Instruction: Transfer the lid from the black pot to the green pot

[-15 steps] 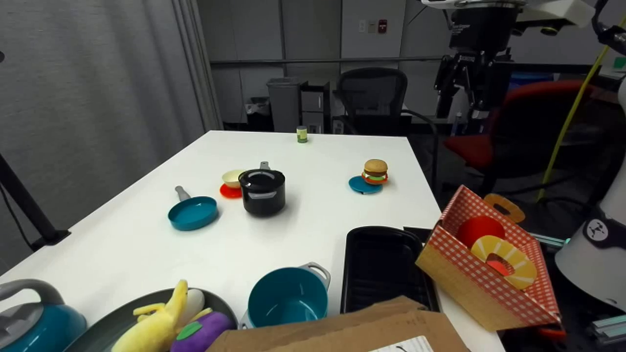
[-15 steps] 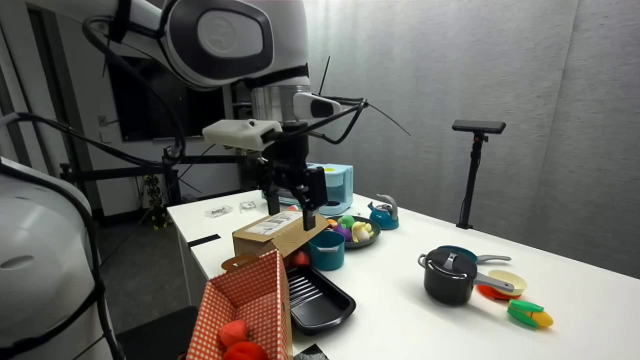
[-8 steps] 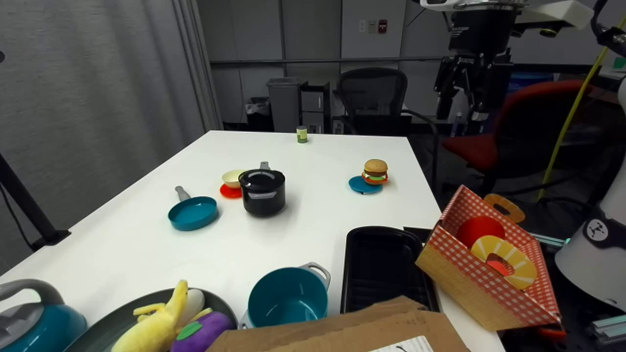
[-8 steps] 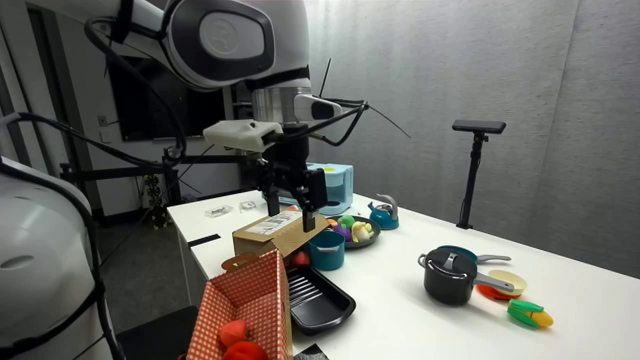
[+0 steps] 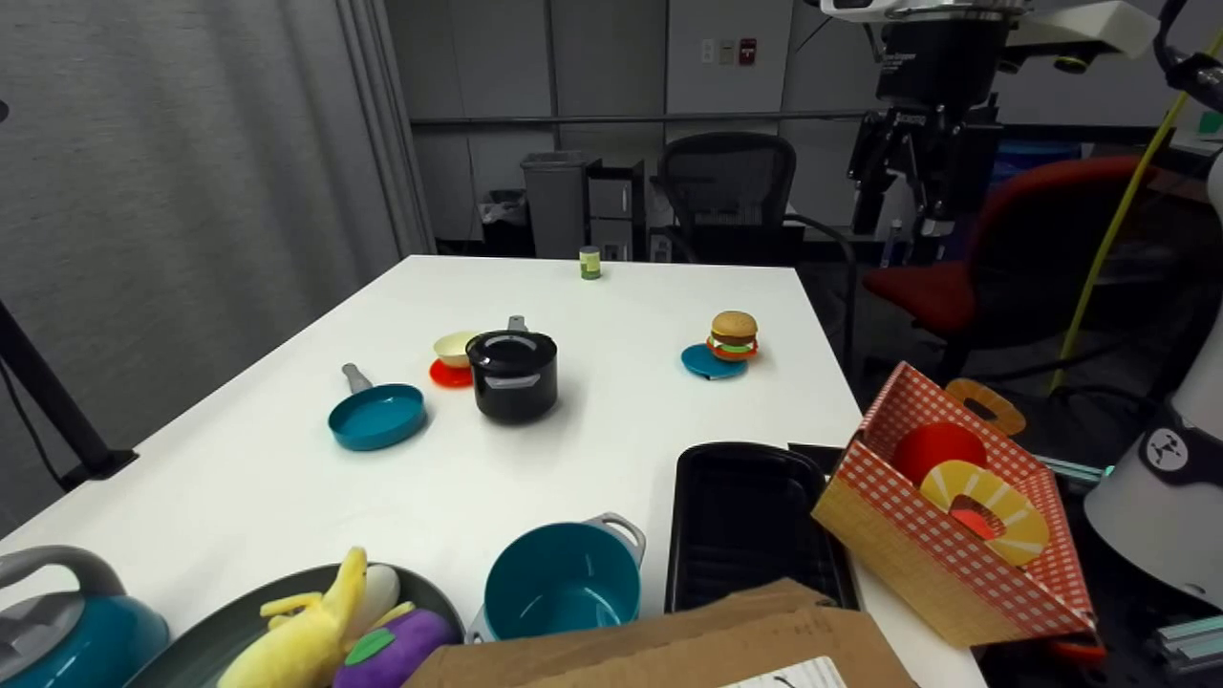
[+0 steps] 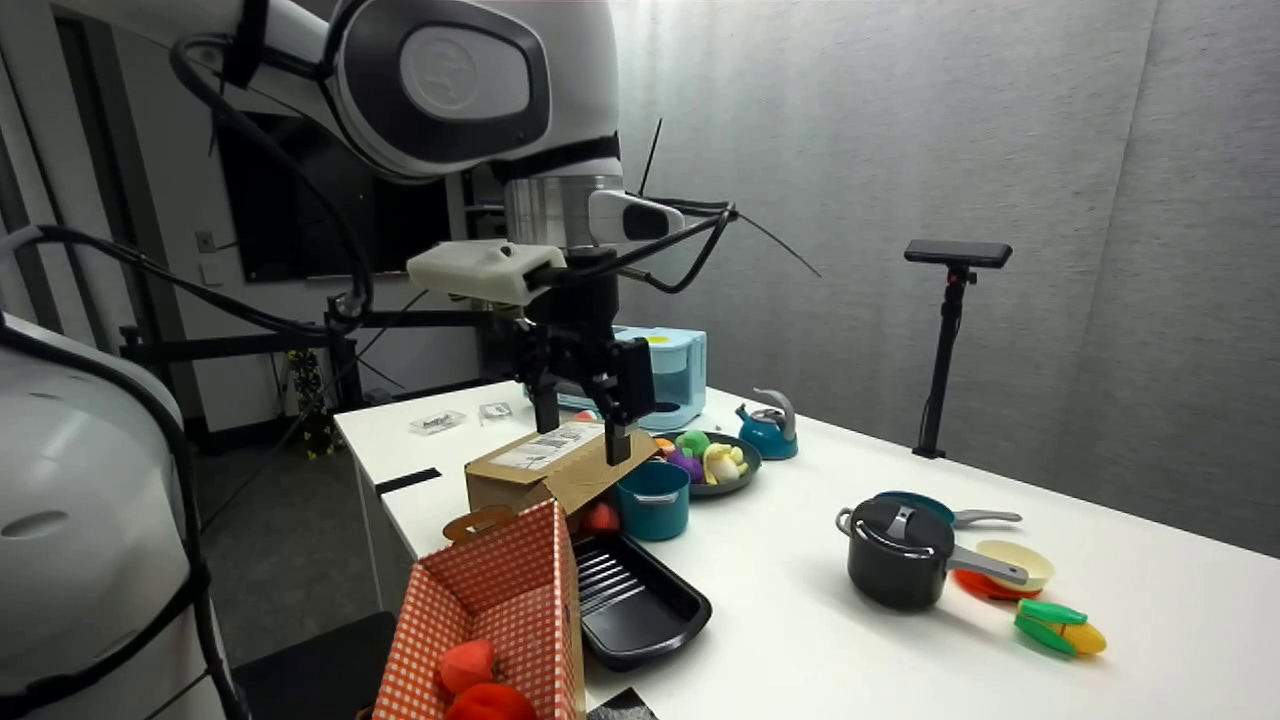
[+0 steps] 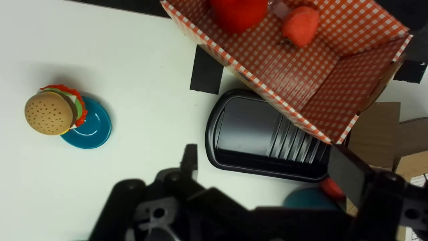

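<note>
Lid (image 6: 918,532) is being borne on top of the black pot (image 6: 895,585), well apart from the green pot (image 6: 655,505), which is being partly hidden by a cardboard box (image 5: 688,650) in an exterior view. Above the tabletop (image 6: 800,640) the gripper (image 6: 582,445) is being held, its fingers (image 7: 190,159) being spread wide, with a black tray (image 7: 247,134) being shown beyond them in the wrist view.

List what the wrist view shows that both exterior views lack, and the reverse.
Only the wrist view: dark seeds on the round tan toy burger bun.
In both exterior views only: rounded teal kettle, pale cream bowl and, seen whole, squat black pot with its round glossy lid on.
Shared: open black gripper, deep teal pot, rectangular black tray.
</note>
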Motion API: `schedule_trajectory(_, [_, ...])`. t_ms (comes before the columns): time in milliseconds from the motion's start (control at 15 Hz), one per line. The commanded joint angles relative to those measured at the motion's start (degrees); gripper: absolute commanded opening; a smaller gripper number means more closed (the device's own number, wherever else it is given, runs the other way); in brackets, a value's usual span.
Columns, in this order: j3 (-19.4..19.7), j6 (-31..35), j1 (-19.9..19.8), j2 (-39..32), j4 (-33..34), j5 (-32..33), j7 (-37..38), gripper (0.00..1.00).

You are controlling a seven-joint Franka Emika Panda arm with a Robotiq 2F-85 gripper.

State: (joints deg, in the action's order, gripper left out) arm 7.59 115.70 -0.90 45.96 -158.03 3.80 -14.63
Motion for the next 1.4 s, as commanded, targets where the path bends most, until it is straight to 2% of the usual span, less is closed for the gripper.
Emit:
schedule_trajectory(0, [-0.06,-0.15,-0.03,-0.01,0.11,-0.05,-0.01,1.00])
schedule_trajectory(1133, [-0.06,-0.15,-0.03,-0.01,0.11,-0.05,-0.01,1.00])
schedule_trajectory(1333, [0.13,1.19,-0.19,-1.92,0.48,0.13,0.06,1.00])
